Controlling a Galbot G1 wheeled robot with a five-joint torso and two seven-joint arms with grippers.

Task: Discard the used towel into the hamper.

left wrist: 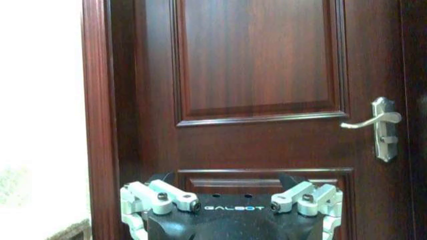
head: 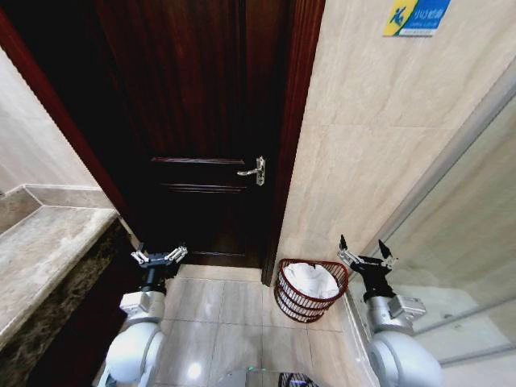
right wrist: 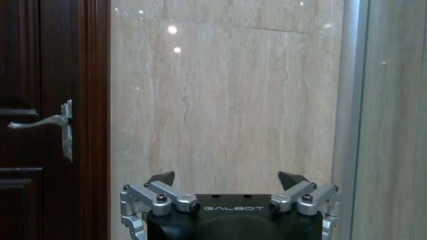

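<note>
Bare tiled floor lies open between the two arms. Ahead, the closed dark door blocks passage; the stone worktop bounds the left, the marble wall and glass panel the right. The hamper stands against the wall, its mouth unobstructed from above.

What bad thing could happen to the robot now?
The towel already lies in the hamper, piled near the rim, so it might slip out. The open right gripper hovers close to the glass panel and could bump it. The open left gripper faces the door.
</note>
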